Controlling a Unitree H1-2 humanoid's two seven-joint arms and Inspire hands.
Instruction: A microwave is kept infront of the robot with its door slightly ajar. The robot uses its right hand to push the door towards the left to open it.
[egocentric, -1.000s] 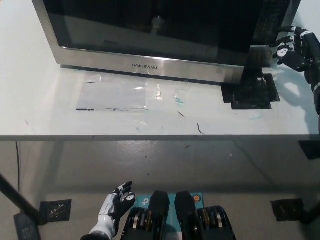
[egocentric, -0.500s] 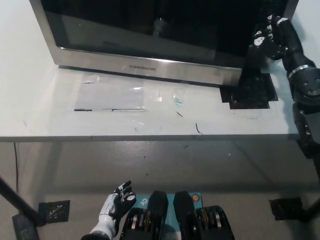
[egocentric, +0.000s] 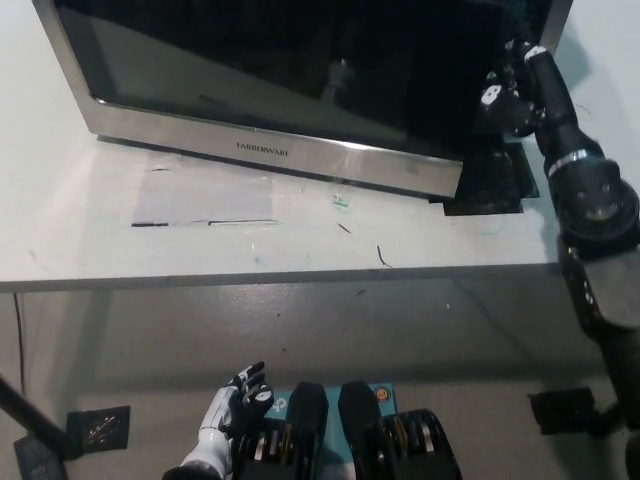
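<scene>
A stainless microwave with a dark glass door stands on the white table; the door's steel lower rail reads FARBERWARE. The door's right edge stands swung outward from the black body. My black right hand reaches behind that right edge, its fingers against the inner side of the door, partly hidden by it. The black right arm runs down the picture's right. My white left hand rests low at the bottom left, below the table, fingers apart and holding nothing.
The table's front edge crosses the middle of the picture, with grey floor below. Small scuffs and a tape mark lie on the tabletop in front of the microwave. Black floor plates sit at the bottom corners.
My right hand has moved left from beside the microwave to behind the door's right edge. The door has swung a little further out. The camera has shifted too.
</scene>
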